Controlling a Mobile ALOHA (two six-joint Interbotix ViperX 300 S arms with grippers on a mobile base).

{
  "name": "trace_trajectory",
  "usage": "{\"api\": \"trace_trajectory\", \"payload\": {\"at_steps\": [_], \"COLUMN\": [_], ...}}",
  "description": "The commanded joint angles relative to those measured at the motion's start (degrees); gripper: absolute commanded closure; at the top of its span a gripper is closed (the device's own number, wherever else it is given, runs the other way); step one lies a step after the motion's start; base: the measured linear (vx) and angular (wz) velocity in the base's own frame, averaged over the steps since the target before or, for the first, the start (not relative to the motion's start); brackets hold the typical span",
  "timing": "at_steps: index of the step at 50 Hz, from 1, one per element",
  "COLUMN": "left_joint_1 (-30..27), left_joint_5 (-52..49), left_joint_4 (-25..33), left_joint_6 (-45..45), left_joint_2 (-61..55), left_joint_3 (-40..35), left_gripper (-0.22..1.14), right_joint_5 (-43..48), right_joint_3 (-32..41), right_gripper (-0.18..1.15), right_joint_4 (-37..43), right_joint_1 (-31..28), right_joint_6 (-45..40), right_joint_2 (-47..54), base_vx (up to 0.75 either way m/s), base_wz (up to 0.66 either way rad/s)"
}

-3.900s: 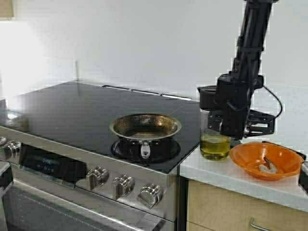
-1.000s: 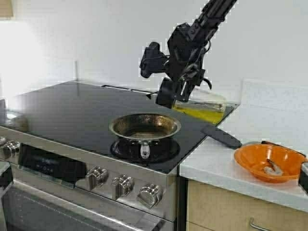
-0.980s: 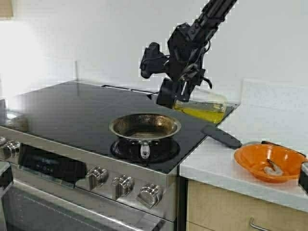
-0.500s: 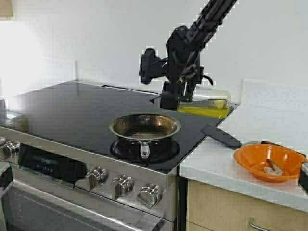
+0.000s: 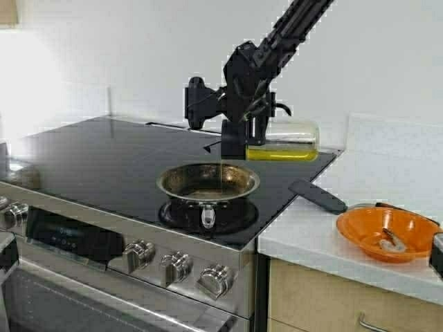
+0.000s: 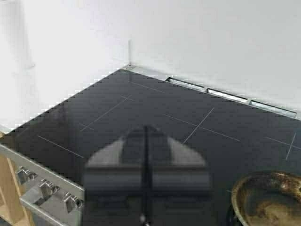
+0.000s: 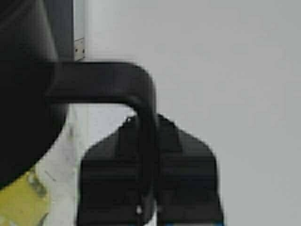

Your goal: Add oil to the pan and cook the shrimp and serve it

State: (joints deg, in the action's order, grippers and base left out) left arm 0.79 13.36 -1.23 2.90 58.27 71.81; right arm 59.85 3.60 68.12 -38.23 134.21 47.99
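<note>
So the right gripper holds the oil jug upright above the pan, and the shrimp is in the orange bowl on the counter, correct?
Not quite. In the high view the right gripper holds the oil jug tipped on its side, not upright, lid toward the pan. The rest stands: the shrimp lies in the orange bowl on the counter.

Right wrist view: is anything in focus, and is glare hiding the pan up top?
Right wrist view: jug handle and right gripper are soft, too close. High view: strong wash at the left wall, but the pan reads clearly, with reflections on the cooktop.
</note>
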Motion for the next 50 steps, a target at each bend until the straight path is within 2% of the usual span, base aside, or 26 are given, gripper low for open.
{"api": "trace_trajectory", "payload": {"at_steps": [1, 25, 40, 50], "left_joint_1": [-0.09, 0.0, 0.0, 0.0], "left_joint_5": [0.26, 0.26, 0.26, 0.26], "left_joint_4": [0.09, 0.09, 0.09, 0.09], "left_joint_6": [0.09, 0.09, 0.09, 0.09], "left_joint_2": [-0.26, -0.26, -0.26, -0.18], "left_joint_3": [-0.62, -0.62, -0.62, -0.53], "left_gripper": [0.89, 0.89, 0.89, 0.89], "right_joint_5": [1.05, 0.97, 0.97, 0.62], "right_joint_3": [1.67, 4.92, 8.79, 7.03], "right_gripper": [0.92, 0.92, 0.92, 0.92], "right_joint_4": [-1.58, 0.18, 16.17, 18.98], "right_joint_1": [0.09, 0.09, -0.18, -0.09], "right_joint_6": [0.97, -1.85, -17.67, -31.55], "right_joint_2": [-1.67, -2.64, -4.48, -8.7], "base_vx": [0.0, 0.0, 0.0, 0.0], "base_wz": [0.0, 0.0, 0.0, 0.0]}}
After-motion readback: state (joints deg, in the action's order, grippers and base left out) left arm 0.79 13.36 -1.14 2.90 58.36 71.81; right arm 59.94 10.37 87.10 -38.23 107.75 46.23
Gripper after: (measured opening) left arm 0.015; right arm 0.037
